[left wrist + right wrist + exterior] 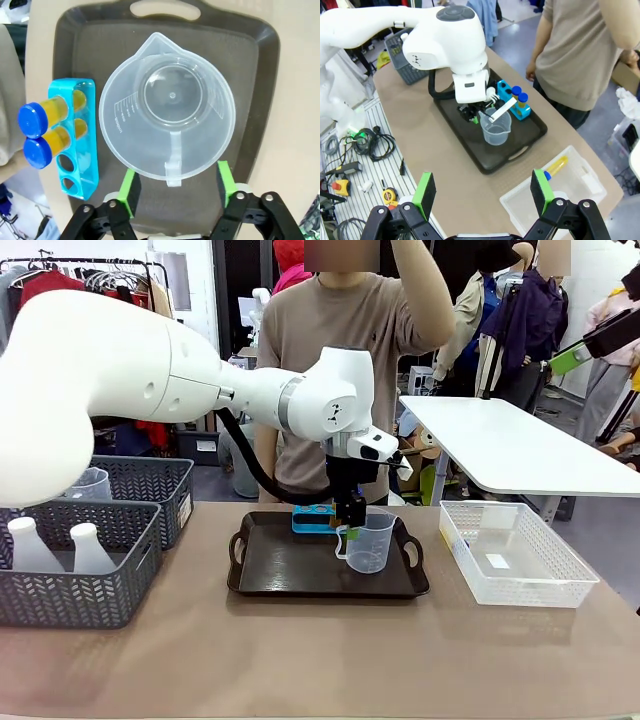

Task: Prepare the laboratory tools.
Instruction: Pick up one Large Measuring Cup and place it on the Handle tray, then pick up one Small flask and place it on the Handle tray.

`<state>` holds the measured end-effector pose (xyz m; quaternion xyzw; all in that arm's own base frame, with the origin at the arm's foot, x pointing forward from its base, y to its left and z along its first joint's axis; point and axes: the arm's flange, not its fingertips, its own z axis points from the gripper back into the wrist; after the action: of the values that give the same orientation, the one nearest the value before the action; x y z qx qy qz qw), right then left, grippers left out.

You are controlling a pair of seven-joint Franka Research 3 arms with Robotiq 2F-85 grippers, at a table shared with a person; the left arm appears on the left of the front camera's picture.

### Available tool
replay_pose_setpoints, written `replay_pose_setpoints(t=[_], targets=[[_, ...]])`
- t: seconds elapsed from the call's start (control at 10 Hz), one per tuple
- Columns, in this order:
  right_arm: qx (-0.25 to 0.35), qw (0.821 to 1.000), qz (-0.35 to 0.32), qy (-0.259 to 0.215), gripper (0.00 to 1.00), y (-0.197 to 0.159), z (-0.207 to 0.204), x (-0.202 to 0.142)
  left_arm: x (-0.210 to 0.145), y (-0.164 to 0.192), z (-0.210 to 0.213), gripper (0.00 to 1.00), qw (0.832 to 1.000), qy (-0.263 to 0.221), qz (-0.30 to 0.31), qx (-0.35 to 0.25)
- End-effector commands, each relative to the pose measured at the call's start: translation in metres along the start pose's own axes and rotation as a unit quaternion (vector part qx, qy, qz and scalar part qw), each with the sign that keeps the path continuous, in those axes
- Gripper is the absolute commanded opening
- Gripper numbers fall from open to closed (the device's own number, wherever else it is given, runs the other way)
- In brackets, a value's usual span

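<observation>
The clear beaker (170,105) stands upright on the black tray (250,50), its handle pointing toward my left gripper (176,182). That gripper is open, with a green pad on each side of the handle and not touching it. Beside the beaker, the blue rack (75,137) holds two orange blue-capped tubes (32,120) in its four holes. In the front view, the left gripper (350,530) hangs over the beaker (370,543). My right gripper (482,192) is open and empty, high above the table. Two white flasks (30,545) stand in the near grey basket.
A clear bin (515,550) right of the tray holds one orange tube (555,167). Two grey baskets (100,590) stand at the left, the far one with another beaker (90,483). A person stands behind the tray, one arm raised. A white table (510,445) is at the back right.
</observation>
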<state>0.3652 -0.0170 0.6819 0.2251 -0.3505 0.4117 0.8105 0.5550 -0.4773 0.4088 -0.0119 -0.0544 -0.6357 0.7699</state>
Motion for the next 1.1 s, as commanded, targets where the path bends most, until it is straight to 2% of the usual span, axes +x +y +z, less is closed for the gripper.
replay_pose_setpoints(t=[0.0, 0.2, 0.6, 0.8, 1.0], targets=[[0.007, 1.000, 0.006, -0.013, 1.00, 0.000, 0.000, 0.001, -0.006, -0.008, 0.031, 1.00, 1.000, 0.001, -0.021, -0.013], [0.007, 1.000, 0.006, -0.013, 1.00, 0.000, 0.000, 0.001, -0.003, -0.011, 0.044, 1.00, 0.999, -0.009, -0.037, -0.012], [0.007, 1.000, 0.006, -0.013, 1.00, 0.000, 0.000, 0.001, -0.020, -0.030, 0.094, 1.00, 0.999, -0.002, -0.036, 0.000], [0.007, 1.000, 0.006, -0.013, 1.00, 0.000, 0.000, 0.001, -0.035, -0.041, 0.130, 1.00, 0.999, 0.010, -0.047, 0.008], [0.007, 1.000, 0.006, -0.013, 1.00, 0.000, 0.000, 0.001, -0.053, -0.048, 0.159, 1.00, 0.999, 0.017, -0.032, 0.015]])
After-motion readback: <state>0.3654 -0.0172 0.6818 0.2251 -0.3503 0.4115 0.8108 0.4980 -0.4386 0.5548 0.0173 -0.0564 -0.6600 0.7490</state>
